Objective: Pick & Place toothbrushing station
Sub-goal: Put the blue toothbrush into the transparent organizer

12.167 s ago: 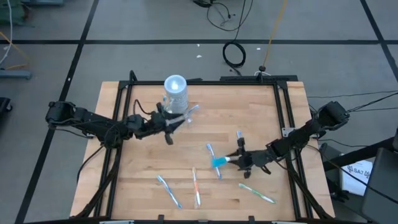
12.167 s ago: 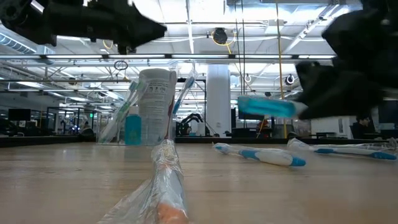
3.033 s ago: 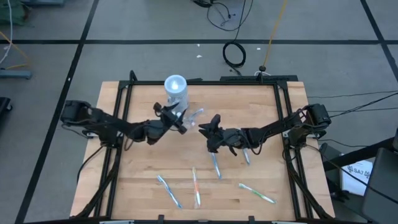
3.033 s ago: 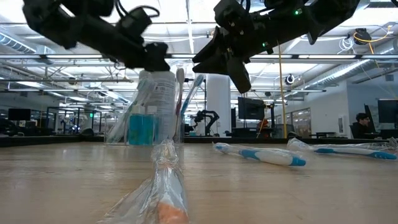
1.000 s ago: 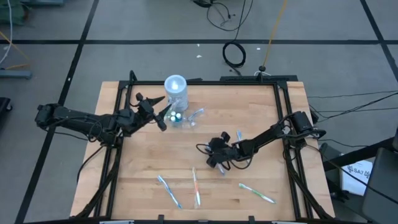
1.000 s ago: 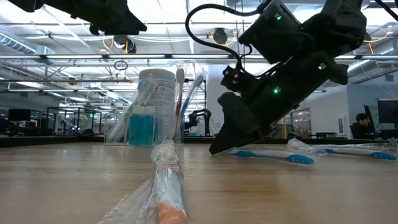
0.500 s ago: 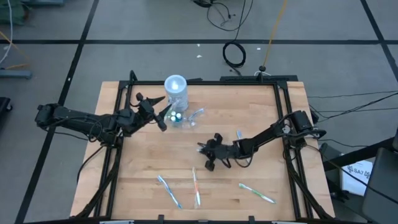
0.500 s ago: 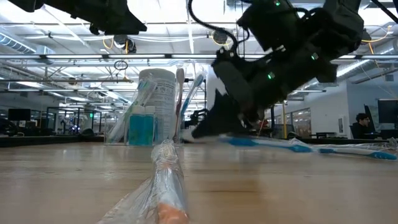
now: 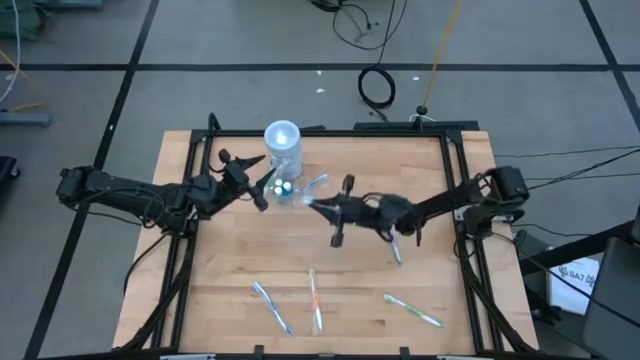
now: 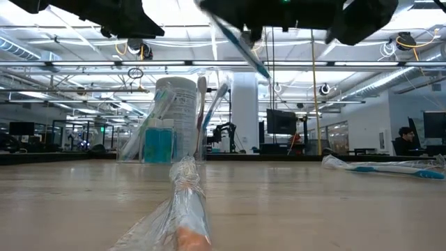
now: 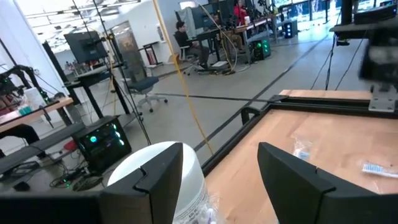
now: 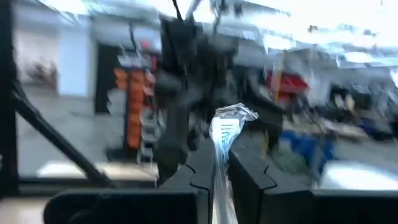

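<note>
The toothbrushing station (image 9: 283, 152) stands at the table's far left: a white cylinder with a pale round top and a low clear tray part (image 9: 305, 190), with brushes and a teal tube inside. It also shows in the low view (image 10: 174, 118). My left gripper (image 9: 262, 190) hovers open just left of the station, level, its fingers (image 11: 158, 180) framing the pale top (image 11: 149, 171). My right gripper (image 9: 322, 207) hangs in the air just right of the tray, shut on a wrapped blue-and-white toothbrush (image 10: 240, 38). My right gripper pinches the wrapped toothbrush between its two fingers (image 12: 199, 168). The crinkled wrapper end (image 12: 227, 118) sticks out past the fingertips. The fingers come roughly level from the table's right side. The brush is lifted clear of the table and slants in the low view.
Wrapped toothbrushes lie loose on the wood: one (image 9: 393, 245) under the right arm and three near the front edge (image 9: 272, 307), (image 9: 315, 300), (image 9: 413, 311). One lies right before the low camera (image 10: 185, 209). A black frame rail (image 9: 200, 180) runs around the table.
My right gripper has taken a wrapped toothbrush off the middle of the table. It has risen high and gone toward the far edge and the station, tipping from pointing down to about level. The brush is now lifted clear.
</note>
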Controlling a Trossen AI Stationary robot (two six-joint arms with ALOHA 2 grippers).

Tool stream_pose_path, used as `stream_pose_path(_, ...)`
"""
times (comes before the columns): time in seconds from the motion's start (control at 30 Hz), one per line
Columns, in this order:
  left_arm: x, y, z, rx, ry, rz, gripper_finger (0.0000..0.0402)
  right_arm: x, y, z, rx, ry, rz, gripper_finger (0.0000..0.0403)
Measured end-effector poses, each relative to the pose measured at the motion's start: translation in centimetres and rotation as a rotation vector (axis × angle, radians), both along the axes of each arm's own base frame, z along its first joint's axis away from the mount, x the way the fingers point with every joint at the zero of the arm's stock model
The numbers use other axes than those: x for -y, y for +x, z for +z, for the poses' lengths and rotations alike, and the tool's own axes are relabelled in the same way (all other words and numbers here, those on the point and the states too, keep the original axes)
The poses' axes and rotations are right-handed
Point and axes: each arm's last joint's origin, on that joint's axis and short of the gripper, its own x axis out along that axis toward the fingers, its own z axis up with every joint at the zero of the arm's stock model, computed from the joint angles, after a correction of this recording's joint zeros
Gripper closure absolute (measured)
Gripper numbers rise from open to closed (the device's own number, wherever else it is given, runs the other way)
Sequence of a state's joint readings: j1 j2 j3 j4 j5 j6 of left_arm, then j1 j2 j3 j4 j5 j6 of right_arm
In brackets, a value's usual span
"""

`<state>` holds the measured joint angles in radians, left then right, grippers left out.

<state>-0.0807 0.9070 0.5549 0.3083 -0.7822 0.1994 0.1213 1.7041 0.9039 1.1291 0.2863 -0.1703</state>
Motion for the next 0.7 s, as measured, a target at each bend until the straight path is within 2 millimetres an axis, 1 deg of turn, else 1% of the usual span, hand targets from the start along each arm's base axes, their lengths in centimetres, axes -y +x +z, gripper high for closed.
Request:
stream_pose_path(0.07, 0.1, 0.0, -0.1, -0.02, 0.005, -0.03, 0.0188, 0.9, 0.0, 0.6, 0.065, -0.014, 0.053, 0.0379)
stream_pose_path(0.1, 0.3, 0.1, -0.3, -0.041, 0.011, -0.074, 0.0188, 1.3, 0.0, 0.7, 0.077, -0.009, 0.088, 0.0378)
stream_pose_path(0.2, 0.8, 0.4, -0.7, -0.097, 0.013, -0.297, 0.0188, 2.4, 0.2, 0.4, 0.051, 0.052, 0.182, 0.0375)
stream_pose_path(0.27, 1.3, 0.7, -0.9, -0.091, -0.009, -0.457, 0.0188, 2.9, 0.3, 0.1, 0.027, 0.113, 0.201, 0.0375)
stream_pose_path(0.33, 1.6, 1.4, -1.1, -0.075, -0.025, -0.565, 0.0188, 3.1, 0.3, 0.0, 0.026, 0.162, 0.206, 0.0377)
stream_pose_path(0.4, 1.8, 2.3, -1.5, -0.059, -0.041, -0.588, 0.0188, 3.1, 0.3, 0.0, 0.023, 0.187, 0.21, 0.0377)
stream_pose_path(0.53, 1.9, 3.9, -2.3, -0.027, -0.042, -0.605, 0.0188, 2.9, 0.3, -0.2, -0.005, 0.182, 0.249, 0.0374)
stream_pose_path(0.63, 2.0, 5.3, -3.4, -0.021, -0.037, -0.657, 0.0188, 2.8, 0.3, -0.3, -0.017, 0.177, 0.285, 0.0373)
stream_pose_path(0.7, 1.9, 5.9, -3.6, 0.027, -0.061, -0.672, 0.0188, 2.8, 0.4, -0.5, -0.033, 0.179, 0.284, 0.0373)
